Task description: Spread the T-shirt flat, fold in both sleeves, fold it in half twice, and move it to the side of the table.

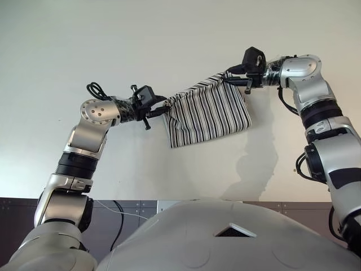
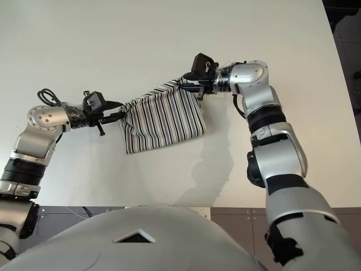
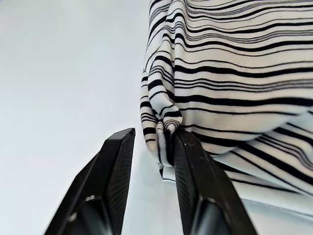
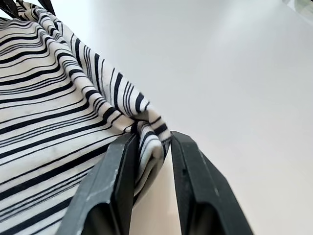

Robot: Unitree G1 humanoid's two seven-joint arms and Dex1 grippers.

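T-shirt (image 1: pixel 208 113), striped and folded, hangs stretched over the middle of the desk (image 1: pixel 169 34), long axis running near-left to far-right. My left arm (image 1: pixel 90 135) and right arm (image 1: pixel 304 70) bend at the elbow, forearms turned inward. Left fingers (image 3: pixel 195 186) let go of its far-left corner; right fingers (image 4: pixel 117 186) let go of the far-right corner.

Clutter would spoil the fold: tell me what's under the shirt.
Left claw and right claw let go of the shirt over the white table. Bare table shows around it; what lies directly beneath is covered.
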